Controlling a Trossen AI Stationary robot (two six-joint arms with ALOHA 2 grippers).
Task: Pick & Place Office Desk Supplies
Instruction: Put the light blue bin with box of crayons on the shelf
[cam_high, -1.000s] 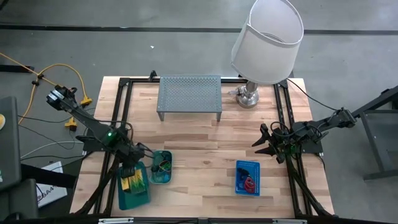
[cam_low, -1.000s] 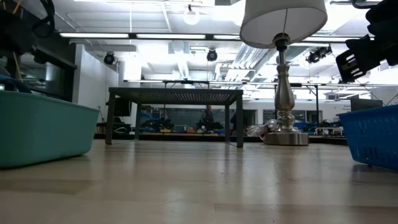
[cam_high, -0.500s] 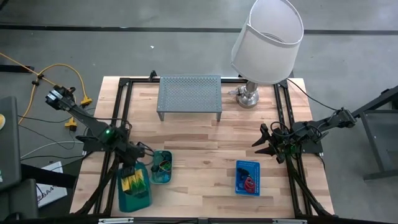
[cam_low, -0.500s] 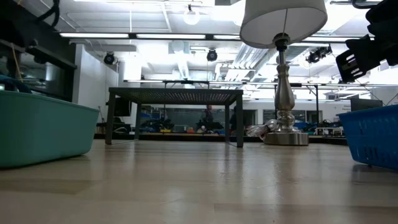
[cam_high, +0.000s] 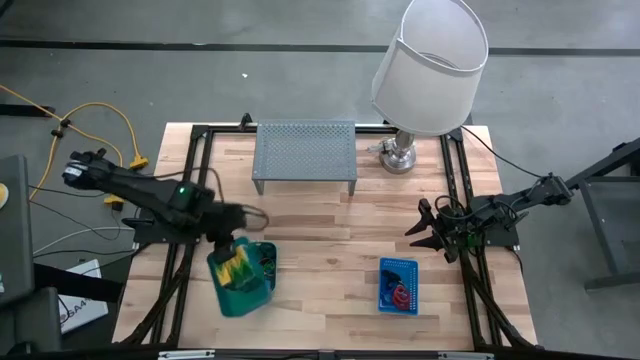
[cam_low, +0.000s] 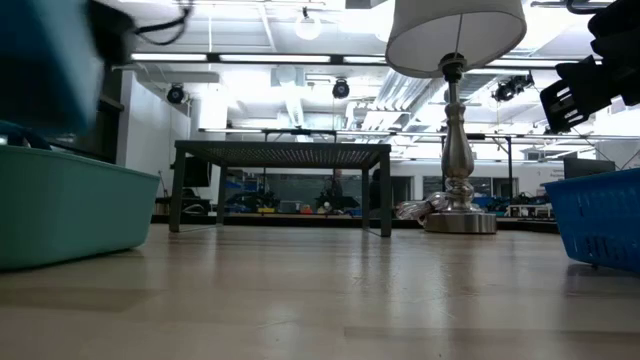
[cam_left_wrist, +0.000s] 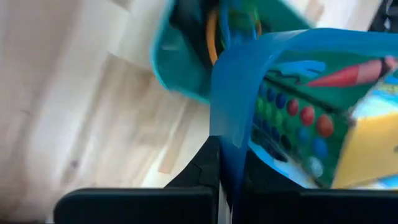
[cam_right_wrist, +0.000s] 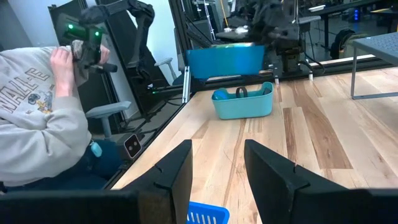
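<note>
Above small tray (cam_high: 262, 262), left pincer (cam_high: 228, 262) — clamping big tray (cam_high: 240, 290)

Large teal tray (cam_high: 238, 283) – crayon box (cam_high: 235, 264) inside – lifted beside small teal tray (cam_high: 266, 262); blue mesh basket (cam_high: 398, 285) well apart.

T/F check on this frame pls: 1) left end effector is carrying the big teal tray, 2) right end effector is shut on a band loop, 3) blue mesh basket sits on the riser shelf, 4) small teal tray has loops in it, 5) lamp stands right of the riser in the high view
1) True. The left end effector grips the wall of the large teal tray, lifted off the table.
2) False. The right end effector is open and holds nothing.
3) False. The blue mesh basket sits on the table, apart from the grey riser shelf.
4) True. The small teal tray holds band loops.
5) True. The lamp stands right of the riser.
</note>
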